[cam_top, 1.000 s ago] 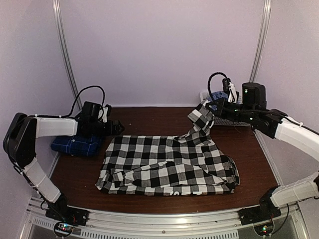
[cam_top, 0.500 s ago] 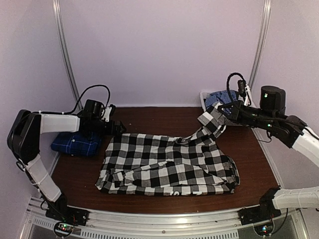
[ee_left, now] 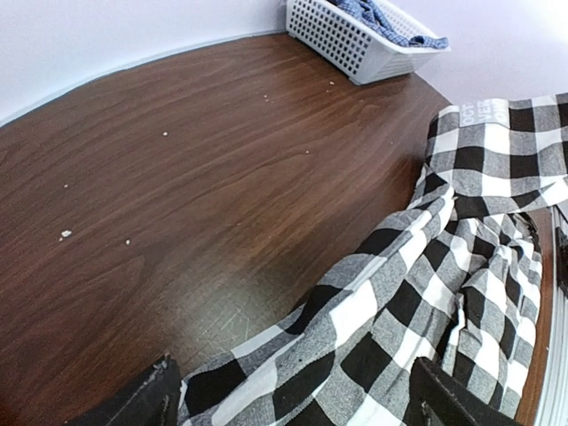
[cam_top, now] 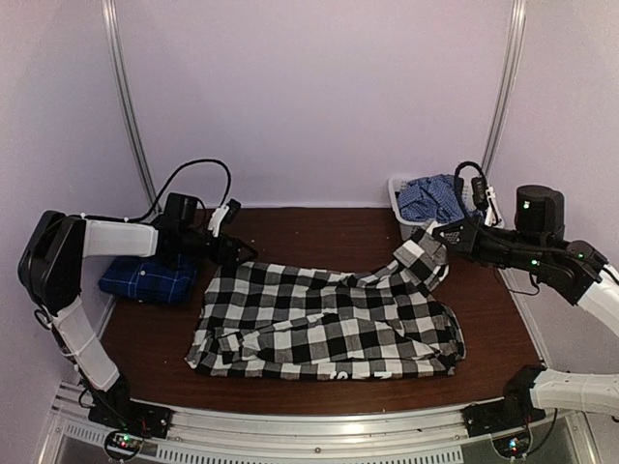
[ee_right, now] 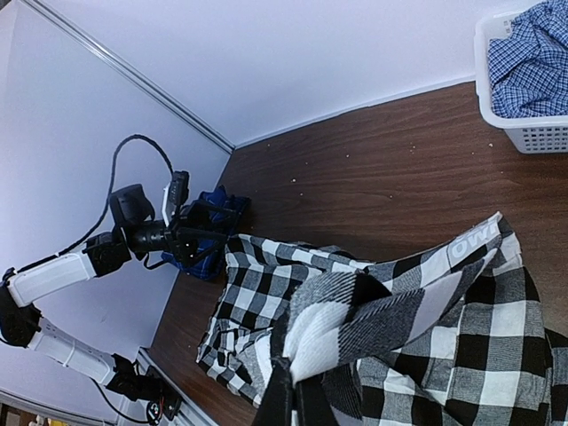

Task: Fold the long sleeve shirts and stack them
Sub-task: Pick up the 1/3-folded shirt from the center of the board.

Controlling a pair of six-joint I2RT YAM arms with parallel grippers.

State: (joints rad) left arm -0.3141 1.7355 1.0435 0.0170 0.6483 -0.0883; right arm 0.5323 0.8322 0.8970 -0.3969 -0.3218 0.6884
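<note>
The right gripper (ee_right: 288, 395) is pinched tight on a bunched fold of the black-and-white checked shirt (cam_top: 329, 324). It holds that end raised off the table (cam_top: 309, 227), while the rest of the cloth trails down and away from its fingers and lies spread flat. The left gripper (cam_top: 238, 253) stands wide, its fingers (ee_left: 146, 404) on either side of the shirt's nearest edge; whether they touch the cloth I cannot tell.

The fabric looks light, soft and limp, sagging and wrinkling from a single hold. I judge it wants gripping at corners or seams, both ends at once, to keep a fold straight.

Just behind the left fingers lies the dark blue plaid shirt (cam_top: 145, 280), folded. Beyond the right fingers a white basket (ee_left: 355, 55) holds blue cloth, near enough that a lifted sleeve might snag on it.
</note>
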